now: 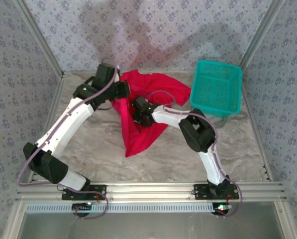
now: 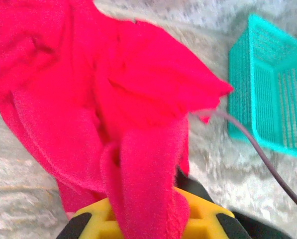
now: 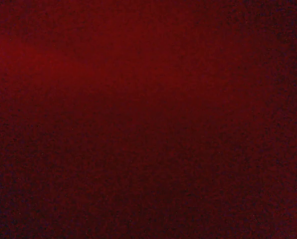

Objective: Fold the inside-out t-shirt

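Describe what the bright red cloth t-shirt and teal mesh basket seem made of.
The bright red cloth t-shirt looks like soft matte knit fabric, perhaps cotton: it drapes, creases and looks fuzzy close up. The teal mesh basket looks like rigid, smooth moulded plastic: thin even ribs, straight walls.

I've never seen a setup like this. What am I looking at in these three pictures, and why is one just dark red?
These are two robot arms bolted at the near edge of a table, each ending in a two-finger gripper. The wide picture comes from a fixed camera above and behind them. The other two come from cameras on the wrists. On the table are a bunched red t-shirt and, farther right, a teal mesh basket. The left gripper is shut on the shirt; its wrist picture shows cloth hanging over its yellow fingers. The right gripper is shut and pressed into the shirt, so cloth lies against its lens, hence the dark red. Whether it pinches cloth I cannot tell.
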Controlling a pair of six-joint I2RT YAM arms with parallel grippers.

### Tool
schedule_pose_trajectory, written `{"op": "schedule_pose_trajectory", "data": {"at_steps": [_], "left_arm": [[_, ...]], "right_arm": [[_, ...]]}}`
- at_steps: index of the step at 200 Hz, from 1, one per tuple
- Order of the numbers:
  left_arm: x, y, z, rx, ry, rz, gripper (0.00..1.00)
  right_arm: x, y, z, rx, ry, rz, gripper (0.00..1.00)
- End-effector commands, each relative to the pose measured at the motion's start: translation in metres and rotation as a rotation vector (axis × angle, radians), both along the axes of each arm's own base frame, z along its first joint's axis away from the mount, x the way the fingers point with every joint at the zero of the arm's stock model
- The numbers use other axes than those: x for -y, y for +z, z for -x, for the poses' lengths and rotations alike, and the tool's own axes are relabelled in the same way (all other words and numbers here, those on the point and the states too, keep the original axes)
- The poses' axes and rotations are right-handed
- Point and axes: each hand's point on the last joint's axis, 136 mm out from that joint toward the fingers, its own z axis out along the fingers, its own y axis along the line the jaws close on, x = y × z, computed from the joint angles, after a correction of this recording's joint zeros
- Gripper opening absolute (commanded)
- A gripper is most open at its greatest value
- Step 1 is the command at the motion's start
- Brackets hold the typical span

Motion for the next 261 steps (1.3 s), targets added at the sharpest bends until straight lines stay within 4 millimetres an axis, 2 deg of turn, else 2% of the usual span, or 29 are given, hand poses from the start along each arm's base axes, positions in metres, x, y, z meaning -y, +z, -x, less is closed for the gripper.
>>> {"op": "schedule_pose_trajectory", "data": {"at_steps": [1,16,31,38,57,71,79,91,107,114,116,128,138,148,157,166,182,193,214,223,238,261], "left_arm": [[-0.028,-0.011,-0.036,-0.026,0.054,0.003,0.0],[-0.051,-0.035,-0.064,-0.074,0.113,-0.013,0.0],[-0.078,-0.065,-0.088,-0.144,0.178,-0.028,0.0],[-0.09,-0.08,-0.095,-0.187,0.207,-0.025,0.0],[-0.117,-0.114,-0.104,-0.275,0.264,0.027,0.0],[-0.135,-0.129,-0.102,-0.295,0.311,0.046,0.0],[-0.145,-0.133,-0.099,-0.293,0.342,0.046,0.0],[-0.155,-0.141,-0.092,-0.296,0.376,0.058,0.0],[-0.155,-0.15,-0.081,-0.303,0.394,0.081,0.0],[-0.152,-0.154,-0.076,-0.305,0.396,0.097,0.0],[-0.151,-0.155,-0.075,-0.305,0.396,0.1,0.0],[-0.147,-0.163,-0.064,-0.307,0.403,0.1,0.0],[-0.144,-0.17,-0.053,-0.304,0.41,0.09,0.0],[-0.14,-0.176,-0.041,-0.296,0.415,0.078,0.0],[-0.133,-0.181,-0.03,-0.287,0.401,0.067,0.0],[-0.125,-0.185,-0.017,-0.287,0.386,0.046,0.0],[-0.114,-0.19,0.003,-0.273,0.349,-0.019,0.0],[-0.107,-0.188,0.015,-0.238,0.309,-0.09,0.0],[-0.099,-0.17,0.033,-0.119,0.24,-0.316,0.23],[-0.091,-0.159,0.039,-0.06,0.198,-0.403,0.28],[-0.062,-0.146,0.047,0.021,0.081,-0.44,0.34],[-0.013,-0.135,0.063,0.1,-0.121,-0.348,0.4]], "right_arm": [[0.018,0.078,0.035,0.08,0.182,0.027,0.0],[0.035,0.126,0.046,0.146,0.191,0.005,0.0],[0.046,0.183,0.054,0.248,0.179,-0.055,0.0],[0.051,0.213,0.061,0.305,0.179,-0.091,0.0],[0.071,0.266,0.078,0.406,0.191,-0.132,0.0],[0.093,0.291,0.094,0.464,0.188,-0.145,0.0],[0.108,0.296,0.106,0.484,0.2,-0.143,0.0],[0.127,0.298,0.112,0.516,0.186,-0.142,0.0],[0.144,0.287,0.12,0.539,0.186,-0.165,0.0],[0.145,0.29,0.117,0.581,0.183,-0.187,0.0],[0.146,0.278,0.118,0.566,0.185,-0.177,0.0],[0.143,0.252,0.124,0.547,0.211,-0.191,0.0],[0.142,0.217,0.131,0.505,0.236,-0.179,0.0],[0.142,0.177,0.141,0.44,0.248,-0.153,0.0],[0.149,0.133,0.15,0.348,0.23,-0.115,0.0],[0.154,0.099,0.163,0.273,0.224,-0.092,0.0],[0.156,0.065,0.182,0.222,0.227,-0.082,0.0],[0.156,0.057,0.189,0.228,0.235,-0.08,0.0],[0.157,0.061,0.193,0.278,0.257,-0.068,0.0],[0.158,0.064,0.192,0.292,0.256,-0.067,0.0],[0.158,0.068,0.19,0.305,0.259,-0.062,0.0],[0.157,0.074,0.188,0.314,0.264,-0.051,0.0]]}}
